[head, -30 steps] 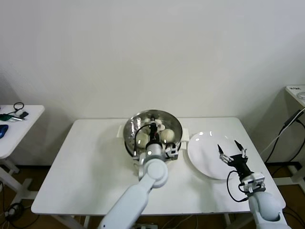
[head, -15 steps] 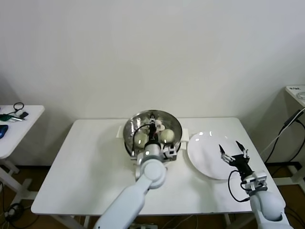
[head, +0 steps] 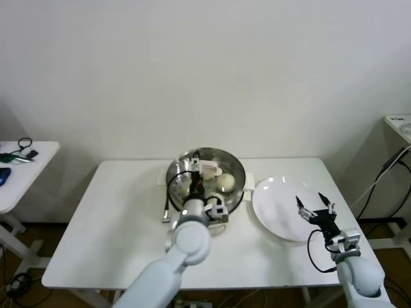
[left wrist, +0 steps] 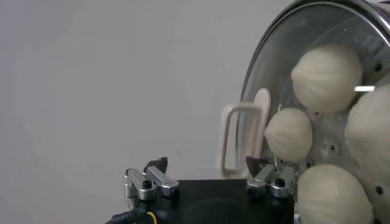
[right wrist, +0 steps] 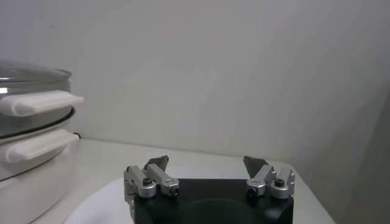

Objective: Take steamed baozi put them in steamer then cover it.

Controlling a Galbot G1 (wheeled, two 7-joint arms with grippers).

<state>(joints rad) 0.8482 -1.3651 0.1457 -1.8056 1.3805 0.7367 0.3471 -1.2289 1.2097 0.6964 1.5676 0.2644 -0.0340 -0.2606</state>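
The steamer (head: 236,168) stands at the table's back centre with the cover (head: 218,158) lying on it, white handle (head: 209,169) up. Several baozi (head: 226,181) show through the glass. In the left wrist view the cover's rim (left wrist: 286,24), its handle (left wrist: 244,137) and the baozi (left wrist: 326,76) under the glass are close by. My left gripper (head: 194,184) (left wrist: 206,164) is open and empty beside the handle, over the cover's left part. My right gripper (head: 316,206) (right wrist: 207,163) is open and empty over the white plate's near right edge.
A flat white plate (head: 273,205) with nothing on it lies right of the steamer; it also shows in the right wrist view (right wrist: 97,201), with the steamer (right wrist: 24,164) beyond. A side table (head: 19,173) with small items stands far left. A cable (head: 379,183) hangs at the right.
My left gripper has let go of the cover's handle and shifted left, so the handle now shows. The right gripper has stayed still.
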